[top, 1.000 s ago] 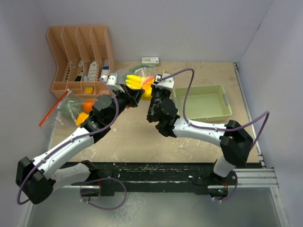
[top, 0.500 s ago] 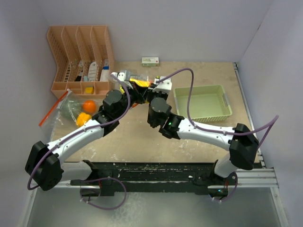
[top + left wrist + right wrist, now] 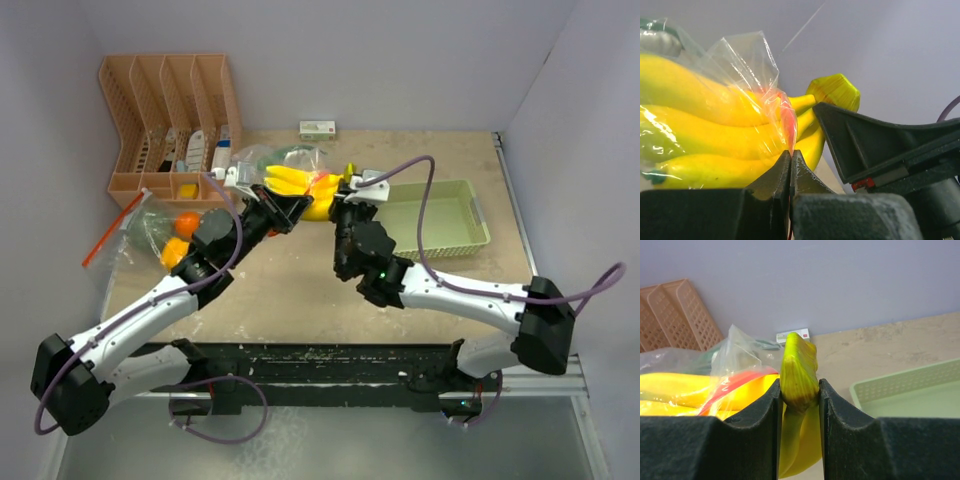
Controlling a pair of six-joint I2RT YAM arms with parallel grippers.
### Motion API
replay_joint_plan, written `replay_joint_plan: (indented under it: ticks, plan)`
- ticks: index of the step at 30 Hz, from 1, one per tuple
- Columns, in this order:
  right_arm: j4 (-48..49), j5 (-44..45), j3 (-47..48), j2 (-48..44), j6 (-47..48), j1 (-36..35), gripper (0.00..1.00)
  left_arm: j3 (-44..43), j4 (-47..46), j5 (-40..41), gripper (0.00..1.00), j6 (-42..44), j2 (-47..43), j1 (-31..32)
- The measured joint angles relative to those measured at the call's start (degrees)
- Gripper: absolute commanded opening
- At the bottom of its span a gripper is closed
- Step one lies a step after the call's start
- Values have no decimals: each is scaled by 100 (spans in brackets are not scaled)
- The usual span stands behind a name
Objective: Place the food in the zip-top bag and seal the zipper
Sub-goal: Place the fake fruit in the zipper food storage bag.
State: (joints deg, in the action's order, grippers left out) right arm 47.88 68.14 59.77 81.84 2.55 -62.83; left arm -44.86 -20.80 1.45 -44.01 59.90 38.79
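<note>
The bunch of bananas (image 3: 296, 181) is being held up over the back of the table (image 3: 300, 290). It is lying sideways, with its stem end pointing right and its tips poking left into the clear zip-top bag (image 3: 742, 62). The right gripper (image 3: 799, 386) is squeezing the fat stem between partly open fingers, and the left gripper (image 3: 790, 165) is pinching the bag's thin edge (fingers pressed fully together). The banana tips are getting cut off in the left wrist view, and the bag's mouth is hard to make out.

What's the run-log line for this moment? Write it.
left gripper: shut on bag edge | right gripper: shut on banana stem | bananas partly bagged
</note>
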Motion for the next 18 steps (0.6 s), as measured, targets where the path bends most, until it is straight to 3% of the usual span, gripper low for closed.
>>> replay_joint_plan:
  ticks: [4, 12, 18]
  plan:
    - [-1043, -11, -251, -527, -315, -7, 0, 442, -439, -192, 0, -409, 13, 52]
    - [-4336, -120, -282, -778, -2122, -131, 0, 664, -896, -772, 0, -1060, 1086, 61]
    - [-5364, -107, -291, -800, -2905, -313, 0, 358, -916, -1069, 0, -1231, 1672, 61]
